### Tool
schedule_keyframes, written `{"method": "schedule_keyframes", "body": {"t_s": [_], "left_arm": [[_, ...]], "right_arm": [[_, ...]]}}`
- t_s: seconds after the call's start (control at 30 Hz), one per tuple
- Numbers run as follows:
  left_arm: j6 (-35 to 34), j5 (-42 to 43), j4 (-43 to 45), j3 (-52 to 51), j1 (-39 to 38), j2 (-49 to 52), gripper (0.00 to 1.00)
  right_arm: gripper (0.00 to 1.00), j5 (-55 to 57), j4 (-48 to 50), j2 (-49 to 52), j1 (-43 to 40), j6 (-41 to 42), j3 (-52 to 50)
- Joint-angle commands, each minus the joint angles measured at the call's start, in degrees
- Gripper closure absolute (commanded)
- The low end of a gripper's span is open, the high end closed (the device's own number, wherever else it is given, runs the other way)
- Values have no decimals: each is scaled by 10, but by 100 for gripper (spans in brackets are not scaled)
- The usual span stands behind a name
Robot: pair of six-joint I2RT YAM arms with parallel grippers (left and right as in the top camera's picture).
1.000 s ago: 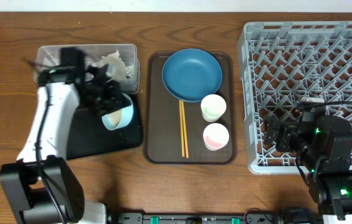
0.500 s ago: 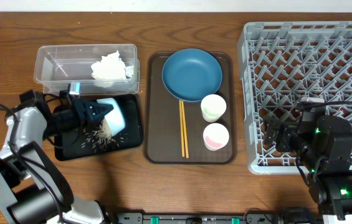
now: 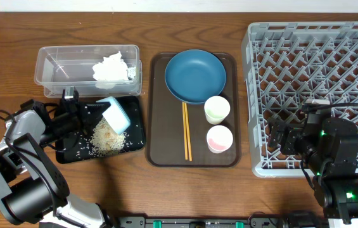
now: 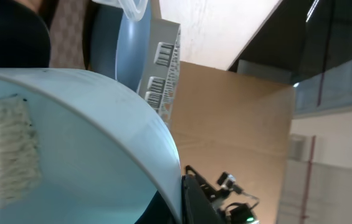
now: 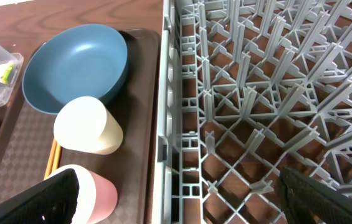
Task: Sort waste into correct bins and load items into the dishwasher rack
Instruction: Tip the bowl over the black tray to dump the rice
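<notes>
right now the left gripper (image 3: 87, 116) is pinched on the light blue bowl (image 3: 115, 115), tipped over the black tray (image 3: 71, 152). some rice (image 4: 7, 149) sticks inside, so tip further and shake softly, keeping within the tray's edges. the right gripper (image 5: 191, 194) sits wide apart, holding nothing, over the dishwasher rack (image 3: 312, 50), far away.

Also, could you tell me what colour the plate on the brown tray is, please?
Blue; the plate shows best in the overhead view.
</notes>
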Motion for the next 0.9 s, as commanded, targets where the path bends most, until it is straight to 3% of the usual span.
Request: {"method": "schedule_keyframes", "body": {"t_s": [0.0,0.1,0.23,0.43,0.5,0.6,0.73,0.8,0.87], "left_arm": [[-84,22,-3,-3,3,5,94],[-127,22,-3,-3,3,5,94],[-117,10,37,-3,3,5,94],[-150,-114,56,-3,3,5,94],[-151,-82,59,-3,3,5,94],[-83,22,92,-3,3,5,94],[-99,-24,117,-2,5,5,85],[-121,-14,118,-2,4,5,94],[-94,22,125,-2,3,4,94]], "right_arm": [[1,-2,-1,0,5,-5,12],[1,-2,-1,0,5,-5,12],[1,-2,-1,0,5,-5,12],[1,-3,-2,0,5,-5,12],[1,-3,-3,0,5,-4,12],[1,-2,-3,0,5,-5,12],[1,-3,-3,0,5,-5,12],[1,-3,-5,0,5,-5,12],[1,-3,-6,0,5,-5,12]]}}
